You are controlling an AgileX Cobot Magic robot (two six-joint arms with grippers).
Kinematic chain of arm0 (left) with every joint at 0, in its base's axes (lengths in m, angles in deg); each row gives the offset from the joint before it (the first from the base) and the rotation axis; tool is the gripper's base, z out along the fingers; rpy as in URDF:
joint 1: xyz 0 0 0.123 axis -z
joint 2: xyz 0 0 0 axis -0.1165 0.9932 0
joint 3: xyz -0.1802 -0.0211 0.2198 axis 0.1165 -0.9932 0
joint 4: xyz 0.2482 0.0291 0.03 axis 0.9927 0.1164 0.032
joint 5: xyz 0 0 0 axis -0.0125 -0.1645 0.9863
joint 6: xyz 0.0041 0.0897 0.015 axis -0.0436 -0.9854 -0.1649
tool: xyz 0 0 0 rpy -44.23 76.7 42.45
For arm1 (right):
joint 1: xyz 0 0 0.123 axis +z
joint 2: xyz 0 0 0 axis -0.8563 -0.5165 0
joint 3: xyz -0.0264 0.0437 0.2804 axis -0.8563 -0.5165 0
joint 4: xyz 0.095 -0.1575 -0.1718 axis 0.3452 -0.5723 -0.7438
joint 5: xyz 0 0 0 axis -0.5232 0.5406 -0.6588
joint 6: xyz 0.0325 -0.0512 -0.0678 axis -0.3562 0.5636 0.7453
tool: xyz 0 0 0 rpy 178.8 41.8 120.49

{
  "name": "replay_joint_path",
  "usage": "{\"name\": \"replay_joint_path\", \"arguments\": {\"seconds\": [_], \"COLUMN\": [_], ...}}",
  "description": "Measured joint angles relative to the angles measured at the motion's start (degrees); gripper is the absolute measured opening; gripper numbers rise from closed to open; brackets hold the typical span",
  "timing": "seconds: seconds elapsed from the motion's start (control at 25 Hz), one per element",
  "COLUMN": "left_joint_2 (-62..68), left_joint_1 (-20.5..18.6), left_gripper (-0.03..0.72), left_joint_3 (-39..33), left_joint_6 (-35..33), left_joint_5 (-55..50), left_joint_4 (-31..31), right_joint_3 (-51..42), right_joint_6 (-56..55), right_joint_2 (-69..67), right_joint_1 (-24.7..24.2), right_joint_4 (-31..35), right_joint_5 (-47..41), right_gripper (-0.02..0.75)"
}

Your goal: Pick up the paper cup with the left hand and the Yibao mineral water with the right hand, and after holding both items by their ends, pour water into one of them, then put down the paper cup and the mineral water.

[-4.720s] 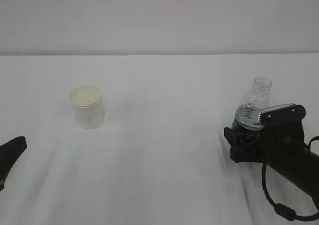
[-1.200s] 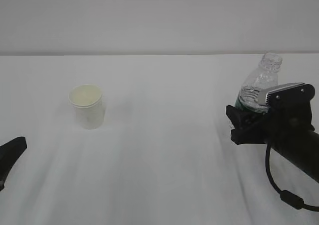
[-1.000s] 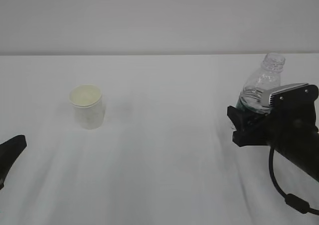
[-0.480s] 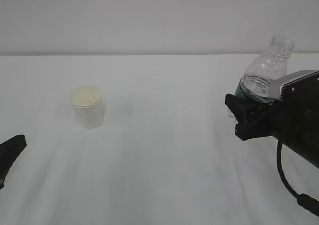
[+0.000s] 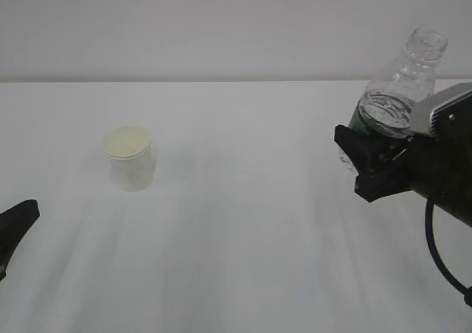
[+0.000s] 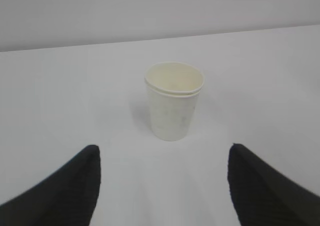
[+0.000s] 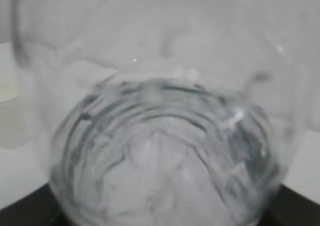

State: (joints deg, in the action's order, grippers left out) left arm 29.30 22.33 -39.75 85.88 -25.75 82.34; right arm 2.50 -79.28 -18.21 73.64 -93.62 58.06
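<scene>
Tilting Yibao mineral water (image 5: 394, 97), neck seemingly up-right.

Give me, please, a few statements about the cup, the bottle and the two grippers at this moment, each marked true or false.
1. The paper cup stands upright on the table. True.
2. The left gripper is closed around the cup. False: its fingers stand wide apart, short of the cup and not touching it.
3. The right gripper holds the Yibao mineral water clear of the table. True.
4. The bottle has its cap on. False: the threaded neck is open.
5. The bottle's mouth hangs directly over the cup. False: the bottle is far to the right of the cup, its neck pointing up and tilted to the right, away from it.
</scene>
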Motion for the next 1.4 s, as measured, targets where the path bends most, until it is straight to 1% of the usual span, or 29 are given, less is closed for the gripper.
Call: {"name": "replay_joint_path", "arguments": {"seconds": [0.08,0.32,0.88,1.16,1.4], "left_joint_2": [0.00,0.00,0.00,0.00,0.00], "left_joint_1": [0.00,0.00,0.00,0.00,0.00], "left_gripper": [0.566,0.565,0.565,0.565,0.565], "left_joint_3": [0.00,0.00,0.00,0.00,0.00], "left_joint_6": [0.00,0.00,0.00,0.00,0.00], "left_joint_5": [0.00,0.00,0.00,0.00,0.00], "left_joint_4": [0.00,0.00,0.00,0.00,0.00], "right_joint_3": [-0.04,-0.13,-0.26,-0.26,-0.26], "right_joint_6": [-0.54,-1.62,-2.40,-4.68,-9.59], "right_joint_2": [1.43,5.73,14.66,18.80,20.59], "right_joint_1": [0.00,0.00,0.00,0.00,0.00], "right_joint_4": [-1.35,-2.56,-3.33,-6.72,-12.10], "right_joint_5": [-0.54,-5.54,-14.82,-16.91,-18.19], "right_gripper": [0.480,0.480,0.480,0.480,0.480]}}
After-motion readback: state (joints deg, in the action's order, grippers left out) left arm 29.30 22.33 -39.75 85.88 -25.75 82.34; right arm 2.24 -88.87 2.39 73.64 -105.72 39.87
